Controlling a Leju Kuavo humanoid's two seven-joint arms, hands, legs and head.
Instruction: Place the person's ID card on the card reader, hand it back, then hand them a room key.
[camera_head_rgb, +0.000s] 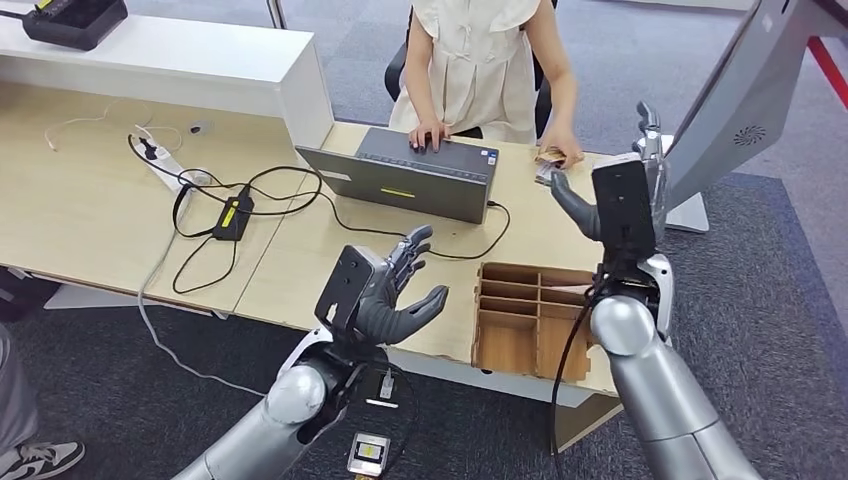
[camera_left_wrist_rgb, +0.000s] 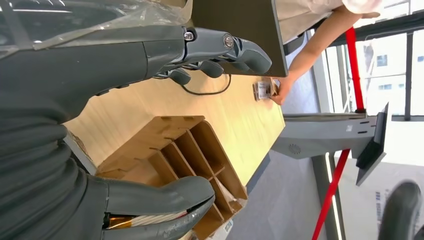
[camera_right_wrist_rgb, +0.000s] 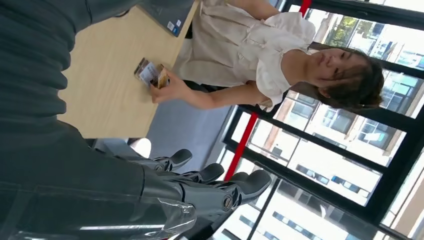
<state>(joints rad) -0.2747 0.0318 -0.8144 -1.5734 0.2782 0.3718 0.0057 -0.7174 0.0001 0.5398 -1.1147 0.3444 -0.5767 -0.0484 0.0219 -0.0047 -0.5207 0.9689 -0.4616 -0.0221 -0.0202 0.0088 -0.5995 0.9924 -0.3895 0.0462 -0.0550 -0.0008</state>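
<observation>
Task barely begun: ID card (camera_head_rgb: 549, 160) upper right of centre, in person's hand (camera_head_rgb: 560, 145) above counter (camera_head_rgb: 300, 255). Our left hand (camera_head_rgb: 395, 290) and right hand (camera_head_rgb: 625, 190) raised, fingers spread wide, holding nothing. Reading, return, room key all remain.

Office reception: wooden desk (camera_head_rgb: 90, 210), laptop (camera_head_rgb: 410, 180), glass walls.
</observation>
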